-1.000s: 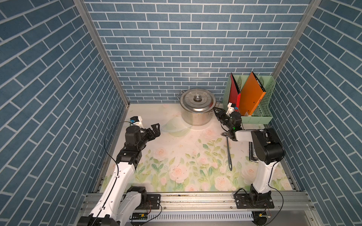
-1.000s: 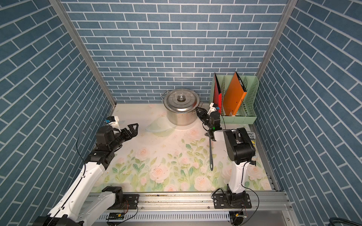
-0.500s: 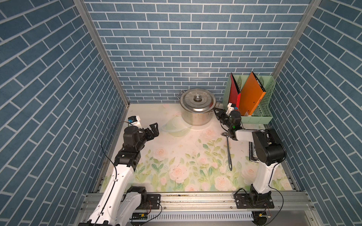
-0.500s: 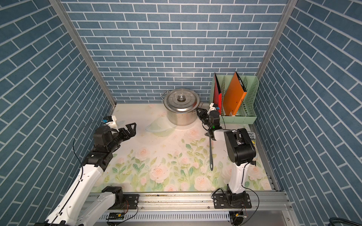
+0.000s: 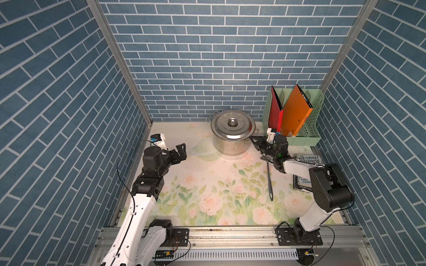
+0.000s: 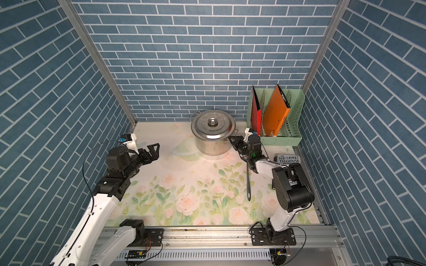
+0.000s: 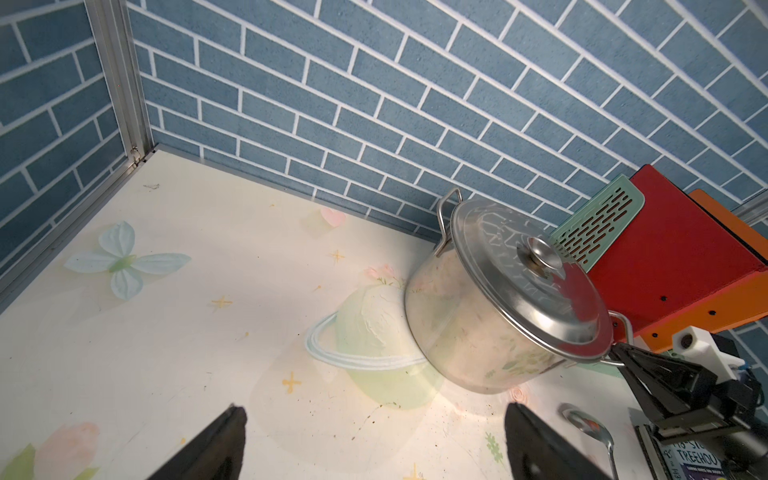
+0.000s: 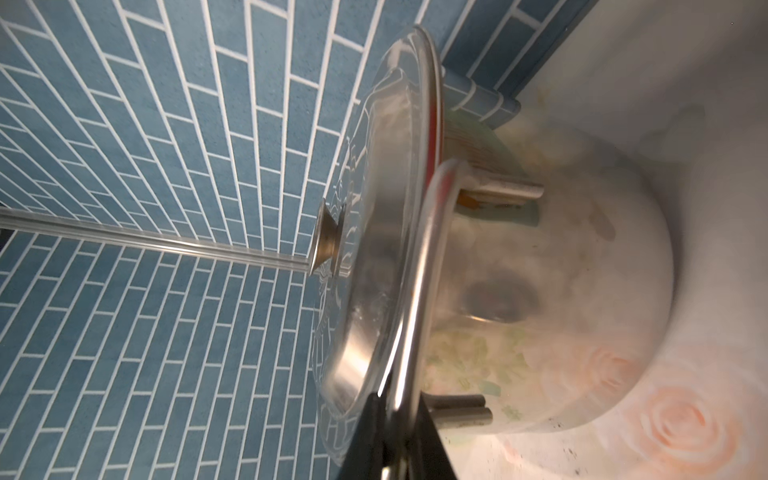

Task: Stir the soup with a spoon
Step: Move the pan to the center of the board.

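Spoon (image 5: 268,177) is lying flat on the flowered mat (image 5: 207,184), in front of the steel pot (image 5: 230,142) and toward its right, with nothing holding it. Its bowl end is sitting close under the right arm's wrist and its looped tip is pointing toward the front rail.

The right gripper (image 5: 253,139) is pinching the pot's thin wire side handle (image 8: 419,291), jaws closed around it. The left gripper (image 5: 181,153) is hovering wide open and empty over the mat, well apart from the pot. The lid (image 5: 232,124) is sitting on the pot, so stirring is likely some way off.

Risks, as a judgement: pulling or lifting on that one handle is likely to drag or tip the pot, sliding the lid off or spilling soup. The narrow wire may also be slipping between the jaws. The right forearm, so near the spoon's bowl, could be knocking it aside.
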{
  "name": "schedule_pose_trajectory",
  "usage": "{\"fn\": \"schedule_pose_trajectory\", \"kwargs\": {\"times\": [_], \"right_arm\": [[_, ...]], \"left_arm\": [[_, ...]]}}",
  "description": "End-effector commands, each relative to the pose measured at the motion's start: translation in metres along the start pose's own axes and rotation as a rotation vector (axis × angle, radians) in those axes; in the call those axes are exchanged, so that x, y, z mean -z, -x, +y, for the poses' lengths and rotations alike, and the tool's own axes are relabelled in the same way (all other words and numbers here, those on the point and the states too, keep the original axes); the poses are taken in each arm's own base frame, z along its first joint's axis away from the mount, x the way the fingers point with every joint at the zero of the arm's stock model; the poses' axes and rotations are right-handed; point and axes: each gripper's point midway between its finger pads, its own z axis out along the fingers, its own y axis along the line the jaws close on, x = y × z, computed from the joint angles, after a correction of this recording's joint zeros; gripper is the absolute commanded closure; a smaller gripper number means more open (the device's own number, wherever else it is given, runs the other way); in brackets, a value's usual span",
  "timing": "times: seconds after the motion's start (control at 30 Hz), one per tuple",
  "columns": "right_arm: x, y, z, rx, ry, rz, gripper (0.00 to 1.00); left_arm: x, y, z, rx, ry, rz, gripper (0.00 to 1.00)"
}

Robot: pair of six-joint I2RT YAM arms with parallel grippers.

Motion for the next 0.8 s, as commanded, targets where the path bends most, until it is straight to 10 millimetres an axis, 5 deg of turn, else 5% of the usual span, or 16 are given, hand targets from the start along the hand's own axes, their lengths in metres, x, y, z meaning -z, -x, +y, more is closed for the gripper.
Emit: {"fn": "schedule_pose_trajectory", "kwargs": {"times": [0.0, 0.47, 0.77], "right_arm": [[0.029, -0.027, 0.056, 0.125, 0.148, 0.108, 1.00], [0.125, -0.107, 0.036, 0.084, 0.082, 0.313, 1.00], [0.159, -0.126, 0.031, 0.053, 0.039, 0.362, 1.00]], "left_arm": [[0.010, 0.015, -0.011, -0.068, -0.029, -0.014, 0.00], [0.015, 0.016, -0.074, -0.107, -0.293, 0.042, 0.00], [0.021, -0.034, -0.156, -0.236, -0.460, 0.140, 0.00]]}}
